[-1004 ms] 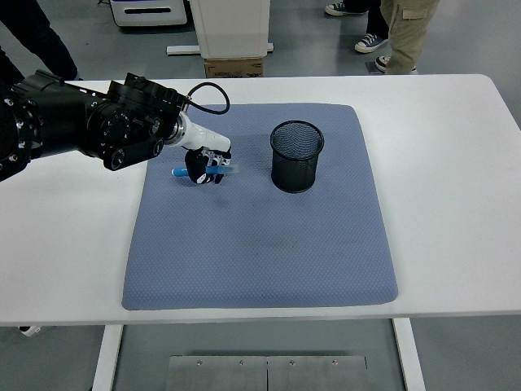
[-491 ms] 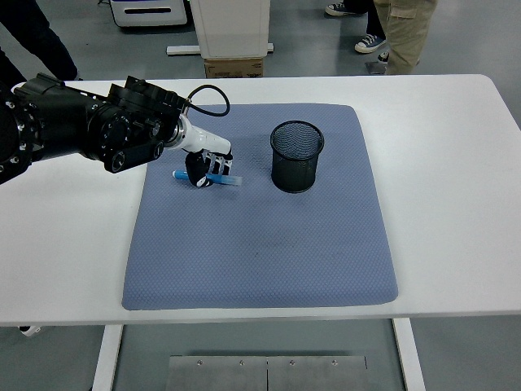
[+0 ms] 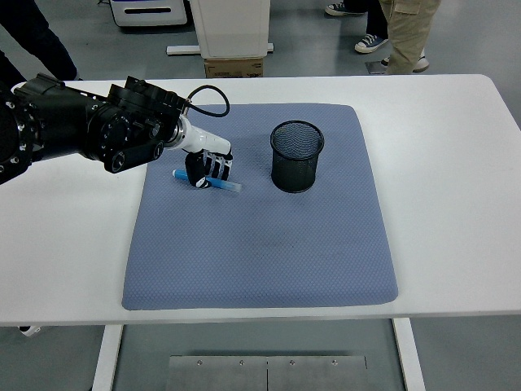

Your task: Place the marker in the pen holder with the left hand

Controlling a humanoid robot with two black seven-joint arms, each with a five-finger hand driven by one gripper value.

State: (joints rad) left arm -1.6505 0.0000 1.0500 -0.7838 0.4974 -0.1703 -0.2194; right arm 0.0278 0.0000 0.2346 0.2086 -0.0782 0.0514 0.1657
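Note:
A blue marker (image 3: 229, 185) lies across the upper left part of the blue-grey mat (image 3: 260, 244), its ends sticking out on both sides of my left hand (image 3: 207, 171). That hand's black-and-white fingers are curled down over the marker's middle. The black mesh pen holder (image 3: 296, 155) stands upright on the mat to the right of the hand, about a hand's width away. The right arm does not show.
The mat covers the middle of the white table (image 3: 456, 163). A black cable (image 3: 207, 91) loops above my left wrist. Beyond the table's far edge are a cardboard box (image 3: 234, 67), a white pedestal (image 3: 229, 28) and people's legs (image 3: 403, 32).
The marker has turned in my left hand: its right end has dropped from pointing right and slightly up to pointing right and down. The hand has barely shifted.

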